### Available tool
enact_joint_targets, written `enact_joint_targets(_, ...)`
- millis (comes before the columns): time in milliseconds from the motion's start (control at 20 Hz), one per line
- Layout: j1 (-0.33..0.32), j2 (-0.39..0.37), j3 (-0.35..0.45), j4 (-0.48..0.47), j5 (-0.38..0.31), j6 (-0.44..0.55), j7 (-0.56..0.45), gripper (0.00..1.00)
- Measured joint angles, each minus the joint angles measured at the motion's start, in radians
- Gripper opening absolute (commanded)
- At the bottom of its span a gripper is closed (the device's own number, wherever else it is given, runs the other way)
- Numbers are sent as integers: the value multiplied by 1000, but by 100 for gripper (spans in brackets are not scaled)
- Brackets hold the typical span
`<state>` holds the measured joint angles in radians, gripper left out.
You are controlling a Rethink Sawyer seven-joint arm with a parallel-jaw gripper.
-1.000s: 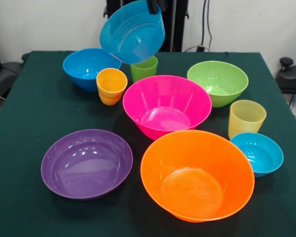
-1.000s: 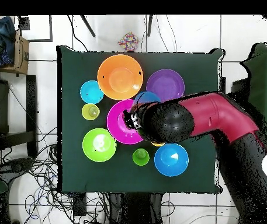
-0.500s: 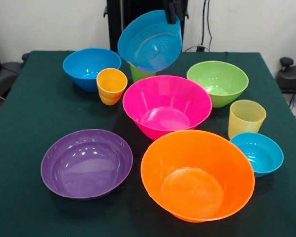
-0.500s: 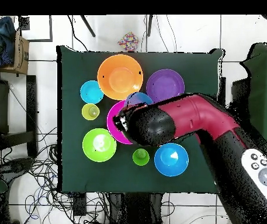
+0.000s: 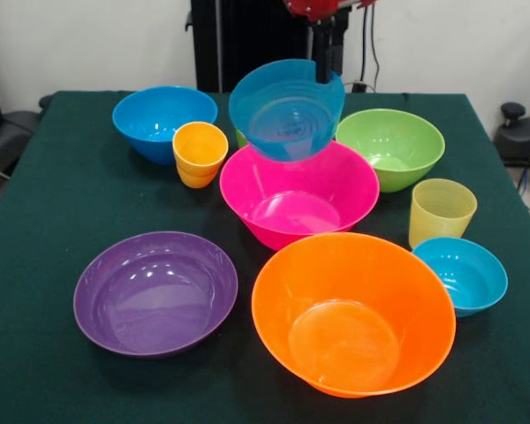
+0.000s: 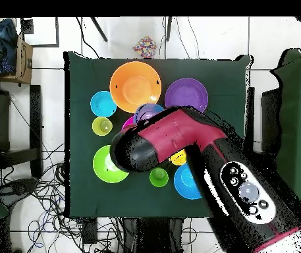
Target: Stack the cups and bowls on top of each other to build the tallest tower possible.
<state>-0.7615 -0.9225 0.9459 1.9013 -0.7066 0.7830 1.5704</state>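
A: Surface?
B: Square table [image 5: 53,212] under a dark green cloth, crowded with bright plastic. White wall [image 5: 88,44] behind; from overhead, pale tiled floor [image 6: 271,39], tangled cables [image 6: 41,197] beside the table, a cardboard box [image 6: 24,53] in one corner.

A: Pieces on the cloth?
B: Orange bowl [image 5: 353,314] and purple bowl [image 5: 155,291] nearest the front camera, pink bowl [image 5: 336,190] in the middle, green bowl [image 5: 390,146] and medium blue bowl [image 5: 163,119] further back. Small blue bowl [image 5: 459,274] just beside the ribbed pale cup [image 5: 440,210]. Yellow-orange cup [image 5: 200,153] standing apart. All separate, no pile.

A: Pincer?
B: Pincer [image 5: 322,69] clamped on the rim of a tilted blue bowl [image 5: 287,110], hanging over the pink bowl's far edge. Touching or not, cannot tell.

A: Changed from a second ago?
B: Held bowl lower and shifted across, away from the medium blue bowl, toward the pink one. Green cup now almost wholly hidden behind it. Overhead, red arm [image 6: 172,135] swung over, covering most of the pink bowl. Everything else unmoved.
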Motion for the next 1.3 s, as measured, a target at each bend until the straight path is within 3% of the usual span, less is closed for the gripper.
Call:
enact_joint_targets(400,108,-8,-101,-4,-70,0,8,0)
enact_joint_targets(750,131,-8,-161,-13,-81,-5,8,0)
enact_joint_targets(1300,172,4,-272,-44,-110,-97,8,0)
